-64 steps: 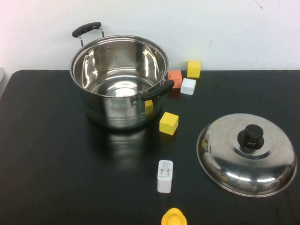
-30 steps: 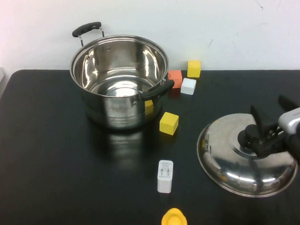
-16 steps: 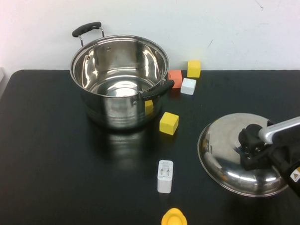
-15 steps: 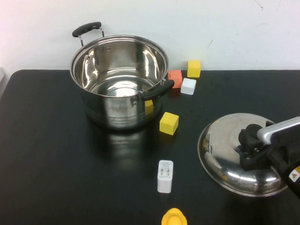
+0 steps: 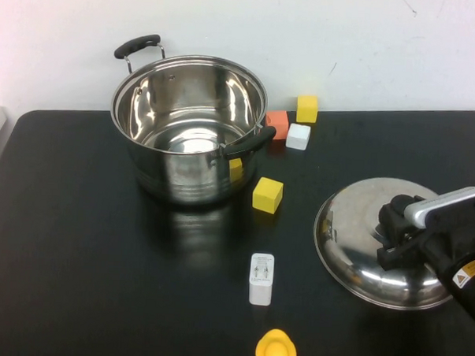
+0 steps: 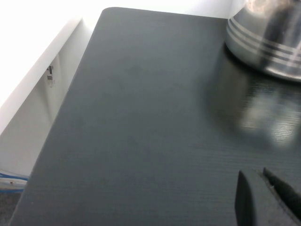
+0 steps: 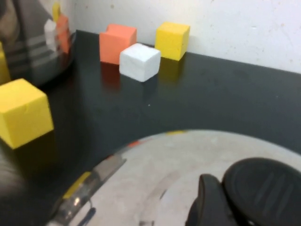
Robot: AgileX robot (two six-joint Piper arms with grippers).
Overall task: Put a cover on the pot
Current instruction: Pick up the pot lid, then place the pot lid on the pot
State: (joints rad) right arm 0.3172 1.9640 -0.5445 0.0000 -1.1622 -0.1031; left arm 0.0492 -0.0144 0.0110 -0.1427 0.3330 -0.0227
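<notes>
The pot (image 5: 188, 132) is a big shiny steel stockpot with two black handles, standing open at the back left of the black table. The domed steel lid (image 5: 353, 246) lies on the table at the right. My right gripper (image 5: 396, 232) sits on top of the lid, shut on its black knob (image 7: 263, 188); one finger (image 7: 207, 200) presses against the knob's side. My left gripper (image 6: 261, 193) hangs high over bare table to the left of the pot (image 6: 263, 37), shut and empty; it does not show in the high view.
A yellow block (image 5: 267, 194) lies between pot and lid. An orange block (image 5: 277, 123), a white block (image 5: 298, 136) and another yellow block (image 5: 307, 108) stand by the back wall. A white charger (image 5: 261, 278) and a yellow duck (image 5: 276, 351) lie near the front.
My right arm has come in from the right and set its gripper around the lid's knob. The lid, the pot and the blocks stay where they were.
</notes>
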